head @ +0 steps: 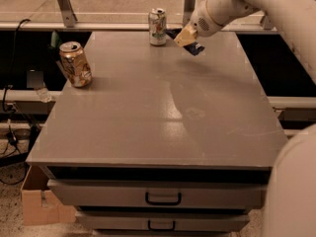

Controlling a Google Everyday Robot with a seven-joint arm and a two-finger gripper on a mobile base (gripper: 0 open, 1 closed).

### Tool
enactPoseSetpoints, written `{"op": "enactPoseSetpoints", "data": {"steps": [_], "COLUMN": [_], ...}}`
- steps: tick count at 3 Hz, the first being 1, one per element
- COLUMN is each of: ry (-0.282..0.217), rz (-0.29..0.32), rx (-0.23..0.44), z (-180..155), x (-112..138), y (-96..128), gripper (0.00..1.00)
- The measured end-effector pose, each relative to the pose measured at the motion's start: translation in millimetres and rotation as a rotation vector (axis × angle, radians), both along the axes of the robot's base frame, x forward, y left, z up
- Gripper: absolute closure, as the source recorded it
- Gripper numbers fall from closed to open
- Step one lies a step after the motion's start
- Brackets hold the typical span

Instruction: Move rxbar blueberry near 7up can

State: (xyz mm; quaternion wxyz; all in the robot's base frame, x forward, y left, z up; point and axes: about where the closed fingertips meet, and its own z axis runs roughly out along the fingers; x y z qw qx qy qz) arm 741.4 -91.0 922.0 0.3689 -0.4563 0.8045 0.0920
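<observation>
We see the gripper (186,35) at the far edge of the table (148,132), clamped on the bar (196,49), whose dark ends poke out either side of it. The bar hangs just right of the 7up can (157,26), close beside it, and the gold can (75,64) stands well off to the left.

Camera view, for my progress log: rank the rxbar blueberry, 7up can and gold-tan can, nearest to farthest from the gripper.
1. rxbar blueberry: held in the gripper, over the table's far edge.
2. 7up can: close by, toward the picture's left.
3. gold-tan can: table's left side.
</observation>
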Motion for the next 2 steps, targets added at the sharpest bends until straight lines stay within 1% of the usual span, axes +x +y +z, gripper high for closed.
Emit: {"op": "enactPoseSetpoints", "data": {"steps": [1,2], "ry": [0.02,0.051], "rz": [-0.018,-0.046], "rx": [0.006,0.008], "z": [-15,-30], "x": [26,48], "y": [16,23], "gripper": [1.0,0.83]}}
